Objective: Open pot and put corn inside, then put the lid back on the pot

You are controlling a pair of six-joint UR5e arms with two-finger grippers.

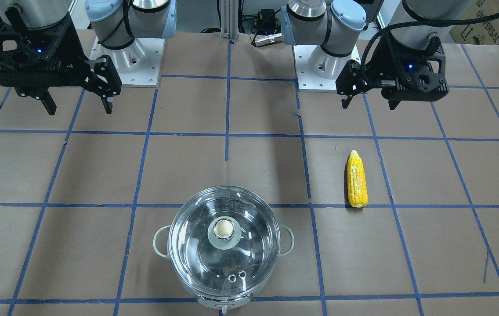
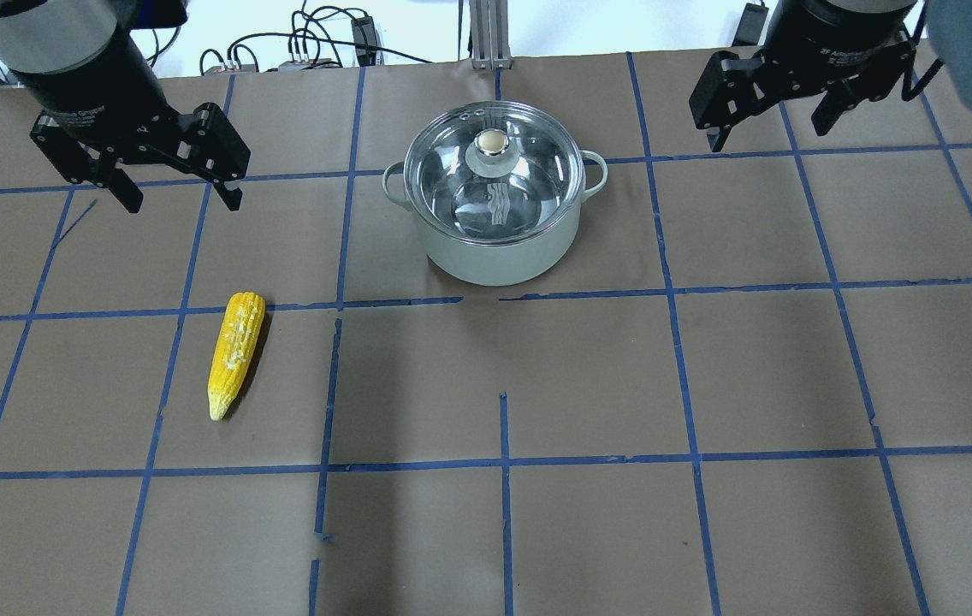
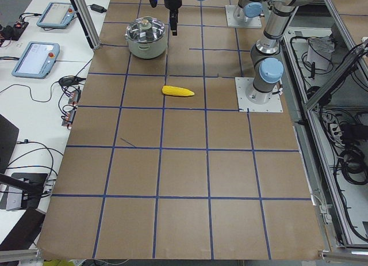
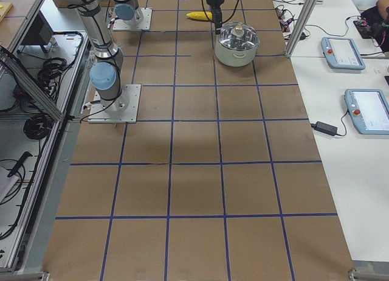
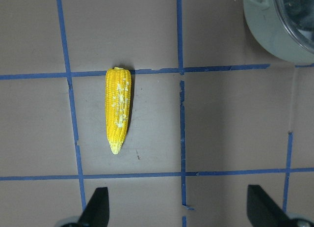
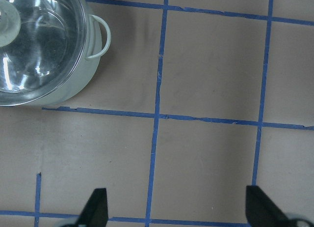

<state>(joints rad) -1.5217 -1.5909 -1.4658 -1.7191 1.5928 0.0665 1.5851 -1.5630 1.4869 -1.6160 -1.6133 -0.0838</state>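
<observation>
Overhead view of a brown table [image 2: 589,385] marked into squares with blue tape [image 2: 666,295]. Nearest, at about 8 o'clock from the table's middle, the corn [image 2: 235,353] lies flat, its pointed tip toward 6 o'clock. Farther off, at 12 o'clock, the pot [image 2: 499,252] stands upright with the lid [image 2: 529,184] seated on its rim. The left gripper [image 2: 184,204] hovers at 10 o'clock, beyond the corn, jaws spread wide, holding nothing. The right gripper [image 2: 768,130] hovers at 2 o'clock, jaws likewise wide, holding nothing.

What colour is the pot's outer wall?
The pot has a pale grey-green wall with a shiny rim. The overhead exterior view shows it best.
</observation>
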